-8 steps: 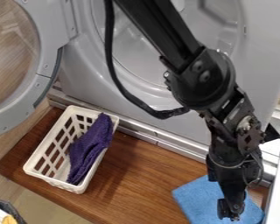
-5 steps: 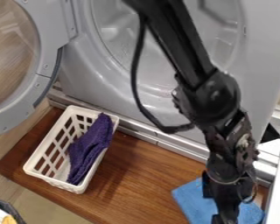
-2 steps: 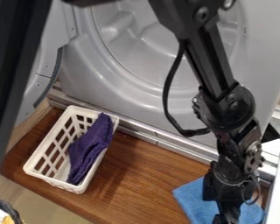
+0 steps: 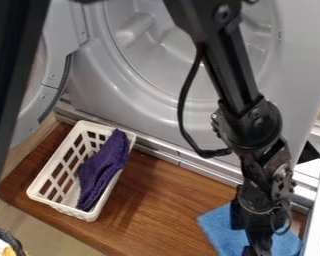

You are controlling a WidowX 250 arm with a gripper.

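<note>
So the arm's swung in and the black gripper (image 4: 258,249) has dipped lower over the blue cloth (image 4: 217,231) — seems lined up to work it, though whether the claw's open or closed, can't tell. Cloth's soft, flat on glossy wood (image 4: 164,200); nubby purple cloth (image 4: 101,170) slumps in the latticed plastic basket (image 4: 61,208).

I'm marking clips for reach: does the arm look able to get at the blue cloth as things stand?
Probably yes: the tool hangs over the blue cloth, which lies spread on the board, and I see nothing lying on it. Whether they touch, I can't tell.
</note>
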